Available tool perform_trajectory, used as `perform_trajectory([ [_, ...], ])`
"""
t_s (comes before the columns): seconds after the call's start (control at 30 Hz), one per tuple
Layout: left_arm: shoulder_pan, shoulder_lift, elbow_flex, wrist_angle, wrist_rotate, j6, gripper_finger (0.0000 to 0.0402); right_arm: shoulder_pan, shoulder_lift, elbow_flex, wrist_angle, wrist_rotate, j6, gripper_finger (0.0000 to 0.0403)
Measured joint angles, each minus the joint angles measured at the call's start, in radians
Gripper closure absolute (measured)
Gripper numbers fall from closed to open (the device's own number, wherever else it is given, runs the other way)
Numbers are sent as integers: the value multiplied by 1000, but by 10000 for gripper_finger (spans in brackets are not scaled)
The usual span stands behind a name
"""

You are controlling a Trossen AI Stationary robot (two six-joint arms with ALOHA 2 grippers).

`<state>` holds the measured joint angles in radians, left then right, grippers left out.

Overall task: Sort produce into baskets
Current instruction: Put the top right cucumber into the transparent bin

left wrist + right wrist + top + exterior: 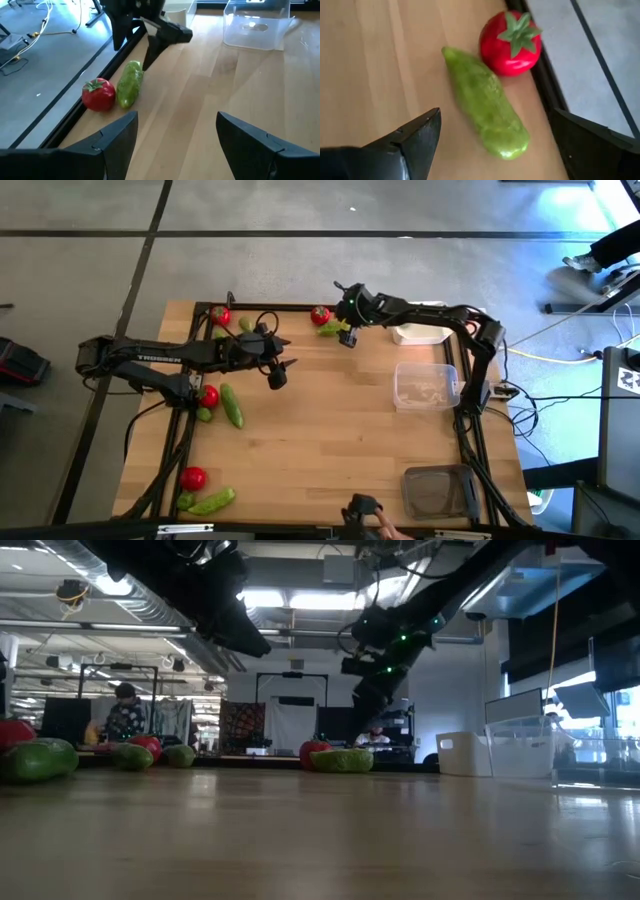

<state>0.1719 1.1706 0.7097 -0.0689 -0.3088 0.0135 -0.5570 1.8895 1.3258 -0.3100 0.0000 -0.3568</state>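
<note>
Directly below the right gripper point(492, 150): green pod point(485, 102), lying flat on the worktop point(330, 410) at its far edge. Pod's blunter end points toward the fingers point(407, 142), its narrower end away; long axis runs roughly across the line between the two fingers, which suits a pinch across its width. Red tomato point(509, 44) touches the pod's far end, against the worktop's dark border. Right fingers spread wide, gripping nothing, one on each side of the pod. Left gripper point(277, 372) hangs mid-worktop, well apart, fingers apart and empty. Right arm clearly nearer. White basket point(420, 334) just beside that arm; clear basket point(427, 386) beyond.
</note>
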Motion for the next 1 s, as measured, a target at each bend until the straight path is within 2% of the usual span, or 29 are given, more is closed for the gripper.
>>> perform_trajectory([
  [0.3,0,0,0,3,-1,0,137,-15,53,0,31,64,-33,49],
  [0.73,0,0,0,2,-2,-5,137,-41,129,-1,73,54,-42,50],
  [0.87,0,0,1,2,-2,-5,137,-40,139,-1,84,33,-60,66],
  [1.0,1,0,1,2,-2,-6,137,-39,145,-1,107,83,-107,92],
])
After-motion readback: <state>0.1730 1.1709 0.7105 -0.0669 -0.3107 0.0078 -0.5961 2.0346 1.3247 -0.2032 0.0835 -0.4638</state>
